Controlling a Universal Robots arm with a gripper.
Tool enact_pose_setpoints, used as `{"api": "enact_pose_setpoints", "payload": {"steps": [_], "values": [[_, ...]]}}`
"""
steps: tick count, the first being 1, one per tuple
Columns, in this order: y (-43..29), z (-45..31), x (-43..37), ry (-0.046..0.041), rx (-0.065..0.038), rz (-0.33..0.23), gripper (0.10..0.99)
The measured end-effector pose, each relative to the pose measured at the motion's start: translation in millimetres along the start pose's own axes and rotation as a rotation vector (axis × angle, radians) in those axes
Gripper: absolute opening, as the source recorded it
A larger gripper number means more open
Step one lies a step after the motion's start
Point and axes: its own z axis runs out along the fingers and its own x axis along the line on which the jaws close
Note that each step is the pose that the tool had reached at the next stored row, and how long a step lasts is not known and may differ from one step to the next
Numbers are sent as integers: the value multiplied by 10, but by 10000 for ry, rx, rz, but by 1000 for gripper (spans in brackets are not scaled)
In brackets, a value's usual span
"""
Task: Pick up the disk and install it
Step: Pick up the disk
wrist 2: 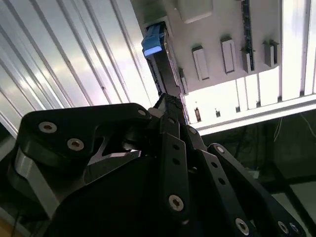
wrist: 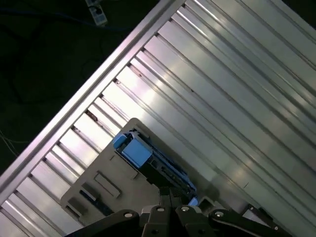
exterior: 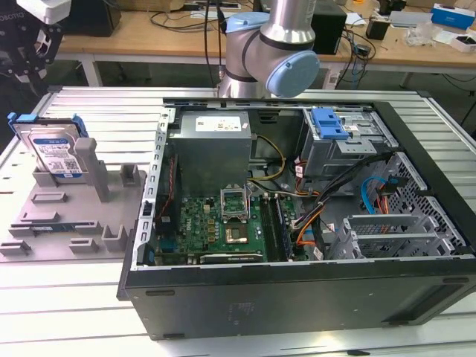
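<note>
Here the tool (exterior: 28, 58) hangs over the end of the worktop (exterior: 97, 297) at the exterior view's left, and it carries nothing. It is clenched.

Below it, and clearly apart from it, stands the disk (exterior: 53, 149). It is upright on its edge and leans a little back in a grey holder (exterior: 85, 193). Its label faces the exterior camera, and the blue carrier (exterior: 37, 121) runs along its upper edge. In both wrist views the disk (wrist: 150, 160) appears beyond the dark links of the tool. It is seen almost edge-on, and in the second wrist view the blue end of the carrier (wrist 2: 152, 42) is the far end.

I judge that the step in hand is the pick-up, in its approach. The disk is not yet grasped and nothing of the installing is done. The grasp calls for a descent in line with the thin upper edge. The tool must be wide enough to pass over that edge, and the lift must be straight so the disk does not catch on the posts of the holder.

Farther, toward the exterior view's right, the open case (exterior: 297, 290) lies on its side on the worktop. At its far corner is the bay (exterior: 349, 152) with a blue latch (exterior: 329, 123), and loose cables (exterior: 335, 186) lie just beside it. These could be in the way, I think.
</note>
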Motion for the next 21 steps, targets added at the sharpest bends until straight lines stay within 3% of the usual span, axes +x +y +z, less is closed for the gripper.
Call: {"api": "enact_pose_setpoints", "payload": {"steps": [5,7,8,10,11,15,17,21], "values": [[0,0,0,49,-9,-1127,106],[0,0,0,76,-14,-1720,235],[0,0,0,84,-16,-1900,235],[0,0,0,100,-18,-2276,357],[0,0,0,112,-21,-2553,357],[0,0,0,149,-27,-3398,541],[0,0,0,179,-32,-4074,541],[0,1,0,215,-39,-4883,541]]}}
